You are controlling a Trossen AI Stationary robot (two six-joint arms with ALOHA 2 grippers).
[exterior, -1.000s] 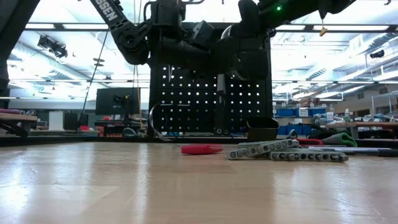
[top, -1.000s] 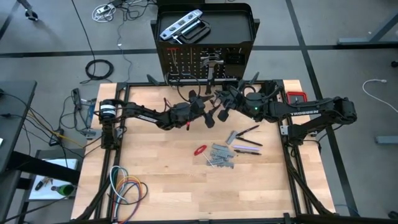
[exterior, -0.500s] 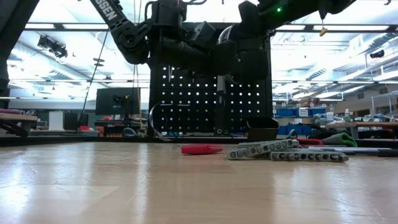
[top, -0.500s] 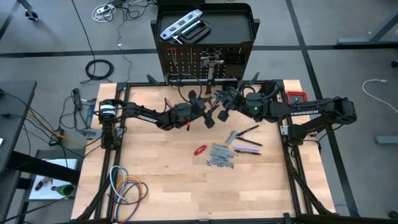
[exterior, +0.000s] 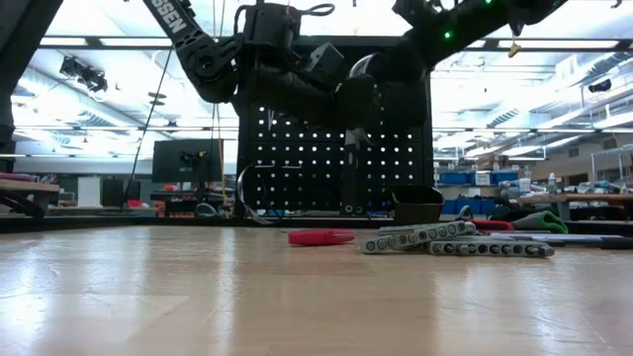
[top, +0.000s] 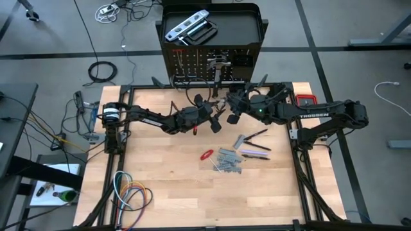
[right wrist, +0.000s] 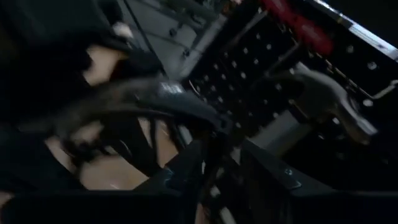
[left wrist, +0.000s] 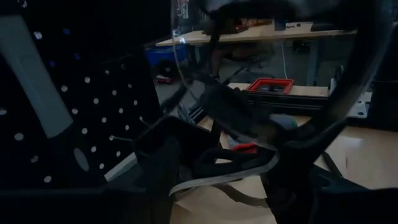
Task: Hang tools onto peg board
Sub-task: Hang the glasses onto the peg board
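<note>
Both arms are raised together just in front of the peg board (top: 212, 64), which stands upright at the far edge of the table (top: 160, 186). The left claw (top: 214, 120) and the right claw (top: 232, 110) are seen almost touching, crowded around a dark curved tool (exterior: 348, 94); the left claw is part open, but whether the right claw is open or gripping cannot be told, since its fingers are hidden in the dark tangle. From here, the tool could be dropped if one claw lets go before the other has firm hold, and the two arms could be knocked together, being so close. A hammer (top: 217, 62) already on the board could also be struck loose. On the table, one red-handled tool (top: 206, 154), one heap of grey holed strips (top: 228, 160) and four thin pens (top: 255, 146) are counted; one silver level (top: 186, 25) lies on the stand's tray.
</note>
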